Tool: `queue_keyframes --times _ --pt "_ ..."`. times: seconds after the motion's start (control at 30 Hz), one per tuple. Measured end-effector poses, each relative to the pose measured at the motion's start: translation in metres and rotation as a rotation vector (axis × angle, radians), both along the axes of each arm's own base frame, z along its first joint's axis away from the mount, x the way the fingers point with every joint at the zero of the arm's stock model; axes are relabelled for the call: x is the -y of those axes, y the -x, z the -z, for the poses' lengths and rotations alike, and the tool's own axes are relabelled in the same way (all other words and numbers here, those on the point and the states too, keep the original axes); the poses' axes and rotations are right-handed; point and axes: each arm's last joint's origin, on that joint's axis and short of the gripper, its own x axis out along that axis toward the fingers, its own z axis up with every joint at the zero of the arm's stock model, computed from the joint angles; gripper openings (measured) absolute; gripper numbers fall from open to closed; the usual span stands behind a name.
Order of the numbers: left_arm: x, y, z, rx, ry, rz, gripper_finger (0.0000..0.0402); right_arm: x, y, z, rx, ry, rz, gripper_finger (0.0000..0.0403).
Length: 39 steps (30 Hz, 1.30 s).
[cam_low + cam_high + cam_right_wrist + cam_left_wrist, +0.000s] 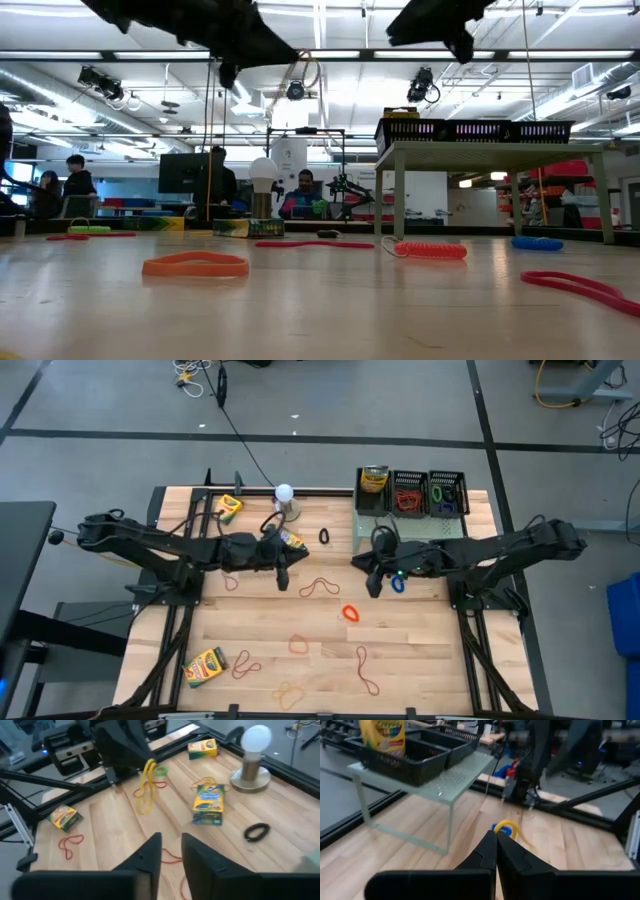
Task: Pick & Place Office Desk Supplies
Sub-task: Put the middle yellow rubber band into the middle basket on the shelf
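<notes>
Right wrist view: left jaws (146,766) pinch a yellow rubber band (147,787); right jaws (171,851) slightly parted, empty.

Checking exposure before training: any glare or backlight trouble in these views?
Low view: ceiling lights backlight the left arm and right arm into silhouettes. Left wrist view: glare spot on the pale green riser. High view: even, soft shadows only. Right wrist view: white ball nearly blown out.
</notes>
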Motion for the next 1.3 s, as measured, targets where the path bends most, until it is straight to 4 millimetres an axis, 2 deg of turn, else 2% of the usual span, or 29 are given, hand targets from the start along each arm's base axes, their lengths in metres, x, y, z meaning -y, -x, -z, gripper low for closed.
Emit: queue_keyframes --times 0.27,0.5,0.97,1.3 --pt "0.0 -0.017 -0.006 -0.004 -0.045 0.044 0.0004 0.004 -0.025 0.011 0.06 -0.029 -0.006 0.0155" --pt "0.001 -0.028 -0.011 0.0 -0.057 0.057 0.0004 0.012 -0.045 0.017 0.137 -0.081 -0.062 0.0184" --pt "0.002 -0.032 -0.019 0.079 -0.05 0.054 0.0004 0.027 -0.065 0.031 0.172 -0.102 -0.039 0.0181" --pt "0.001 -0.032 -0.024 0.126 -0.047 0.052 0.0005 0.028 -0.069 0.027 0.232 -0.024 -0.069 0.0123"
